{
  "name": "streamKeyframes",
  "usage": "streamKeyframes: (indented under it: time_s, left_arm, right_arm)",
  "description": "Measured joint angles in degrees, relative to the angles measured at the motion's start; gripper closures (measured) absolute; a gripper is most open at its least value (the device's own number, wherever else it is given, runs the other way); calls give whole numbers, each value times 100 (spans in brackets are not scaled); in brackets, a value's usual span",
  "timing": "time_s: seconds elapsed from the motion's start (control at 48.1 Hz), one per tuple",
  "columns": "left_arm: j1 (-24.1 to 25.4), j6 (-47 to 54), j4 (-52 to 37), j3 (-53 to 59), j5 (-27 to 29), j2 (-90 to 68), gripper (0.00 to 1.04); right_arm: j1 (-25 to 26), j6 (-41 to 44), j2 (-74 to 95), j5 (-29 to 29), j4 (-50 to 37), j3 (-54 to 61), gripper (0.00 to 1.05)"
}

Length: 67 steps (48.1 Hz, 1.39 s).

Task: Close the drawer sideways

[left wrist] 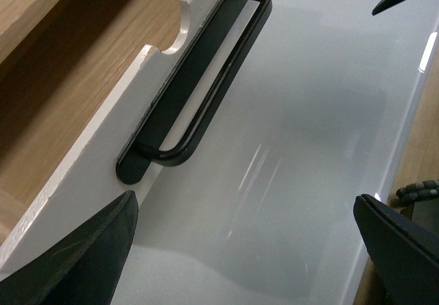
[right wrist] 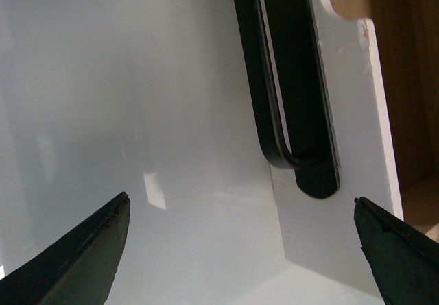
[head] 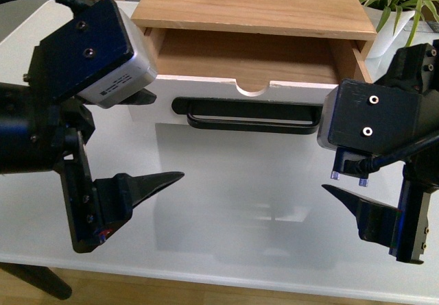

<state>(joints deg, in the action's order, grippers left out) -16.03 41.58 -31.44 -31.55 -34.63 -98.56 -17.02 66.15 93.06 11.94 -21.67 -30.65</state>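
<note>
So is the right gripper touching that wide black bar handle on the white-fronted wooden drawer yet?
Apart. The right wrist view shows the right gripper open, both fingers well clear of the wide black bar handle.

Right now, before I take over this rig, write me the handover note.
Left gripper: open, holding nothing, in front of the drawer by the left end of its black handle.
Right gripper: open, holding nothing, by the handle's other end.
Drawer: pulled out of the wooden cabinet, with its inside showing.
Done: no closing yet.
Left: push the front in until it shuts.
</note>
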Motion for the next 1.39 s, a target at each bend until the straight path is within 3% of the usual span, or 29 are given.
streamKeyframes:
  time_s: [1.392]
  left_arm:
    - [-476, 638, 704, -1373, -487, -1410, 9]
  right_arm:
    - [-382, 439, 1484, 247, 114, -1097, 9]
